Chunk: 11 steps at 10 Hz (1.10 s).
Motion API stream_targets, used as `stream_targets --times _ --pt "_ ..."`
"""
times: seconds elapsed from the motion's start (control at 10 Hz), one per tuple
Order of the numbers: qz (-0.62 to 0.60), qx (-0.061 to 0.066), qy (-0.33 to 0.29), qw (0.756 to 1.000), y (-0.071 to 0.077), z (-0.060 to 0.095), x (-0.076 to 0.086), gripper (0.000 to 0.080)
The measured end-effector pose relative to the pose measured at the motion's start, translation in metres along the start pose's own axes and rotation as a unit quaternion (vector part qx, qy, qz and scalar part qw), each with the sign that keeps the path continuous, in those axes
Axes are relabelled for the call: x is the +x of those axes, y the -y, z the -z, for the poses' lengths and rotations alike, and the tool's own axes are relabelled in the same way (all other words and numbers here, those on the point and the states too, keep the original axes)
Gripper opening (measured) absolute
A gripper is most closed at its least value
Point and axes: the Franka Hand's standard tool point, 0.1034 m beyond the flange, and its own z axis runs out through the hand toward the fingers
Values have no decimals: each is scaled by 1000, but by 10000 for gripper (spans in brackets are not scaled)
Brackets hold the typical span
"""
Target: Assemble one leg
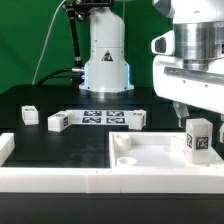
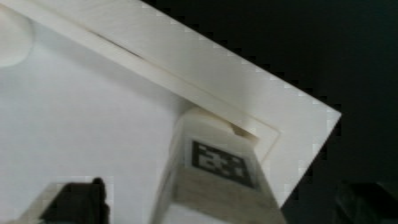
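at the exterior view's left a first block [image 1: 28, 114] and a second block [image 1: 57, 122] lie on the black table [image 1: 20, 95]. next comes the marker board [image 1: 105, 117], in front of the arm's base [image 1: 105, 55], then a third block [image 1: 137, 120]. further right sits the panel [image 1: 150, 150]. the leg [image 1: 198, 137] stands upright on it, tag toward the camera, with the gripper [image 1: 188, 112] hanging over it. in the wrist view the fingers [image 2: 75, 200] are spread wide. the leg [image 2: 217, 165] is between them, touching neither, close to the rim of the panel [image 2: 89, 130].
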Motion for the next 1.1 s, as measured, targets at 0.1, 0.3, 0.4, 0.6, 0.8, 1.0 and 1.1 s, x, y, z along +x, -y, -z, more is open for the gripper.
stream_targets --times 0.1,0.3,0.4,0.6,0.8,1.0,1.1 --pt "55 0 0 998 0 0 0 648" --pt "147 -1 0 989 -1 -1 1 649" --pt "192 -2 0 981 -2 -2 0 649" --pt "277 -2 0 961 -2 -2 1 649" --pt "367 -6 -2 930 -1 -2 0 649" --pt "435 -7 -3 901 -1 -1 1 649" --pt "471 -11 -5 882 -1 -1 2 649"
